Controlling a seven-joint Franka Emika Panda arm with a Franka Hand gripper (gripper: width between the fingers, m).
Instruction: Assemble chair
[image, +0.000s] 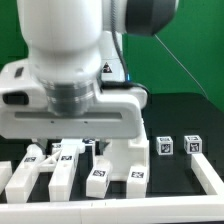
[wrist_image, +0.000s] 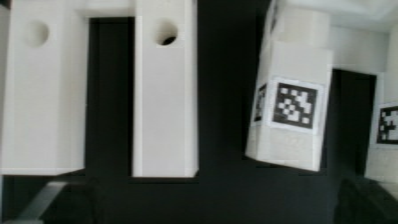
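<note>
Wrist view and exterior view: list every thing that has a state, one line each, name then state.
Two-finger gripper: open, empty.
Long white plastic bar with black-and-white square tag: lying flat, slightly tilted, not gripped.
White plastic bar with a round hole: lying flat, not gripped.
Small white plastic tagged block: loose, standing alone.
Second small white tagged block: beside the first, apart from it, not gripped.

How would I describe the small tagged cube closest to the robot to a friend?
Find the big white arm in the middle, then look to the exterior view's right over the black table. Two small tagged cubes stand there side by side. Yours is the near cube, closer to the arm than the far cube, and much shorter than the long bars in front.
</note>
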